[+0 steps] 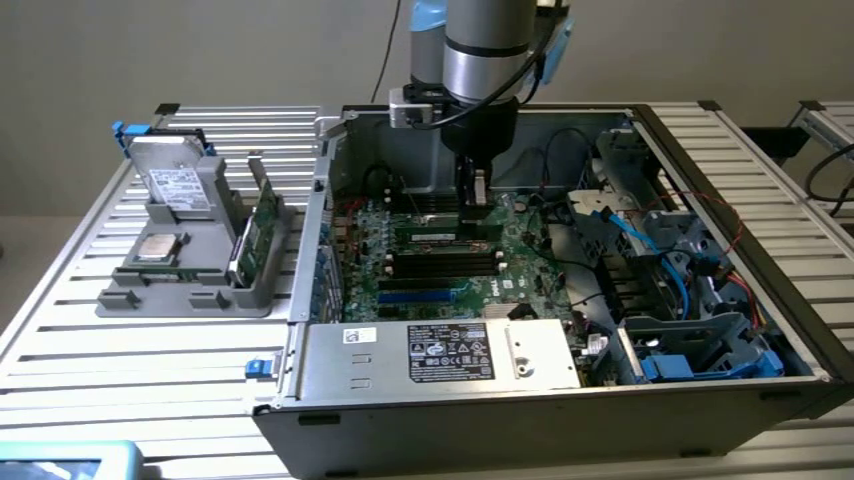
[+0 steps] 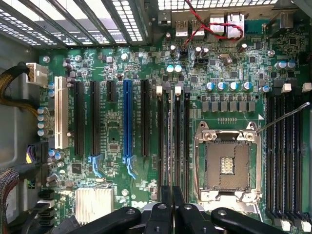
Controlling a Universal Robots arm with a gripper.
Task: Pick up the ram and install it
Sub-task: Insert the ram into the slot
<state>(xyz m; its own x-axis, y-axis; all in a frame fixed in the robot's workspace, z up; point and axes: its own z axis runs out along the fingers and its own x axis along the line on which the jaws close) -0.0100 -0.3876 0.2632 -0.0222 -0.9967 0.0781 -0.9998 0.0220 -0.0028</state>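
The ram is held on edge in my gripper above the black memory slots of the motherboard, between the blue expansion slot and the empty processor socket. In the exterior view the ram is a green strip with a white label inside the open computer case. My gripper reaches down into the case at the end of the ram nearest the exterior view's right. In the wrist view my gripper is shut, its black fingers closed on that end.
A silver power-supply box sits at the case's near side. Blue and black cables and drive bays crowd the exterior view's right. Left of the case, a grey holder carries a drive, a processor and upright green boards.
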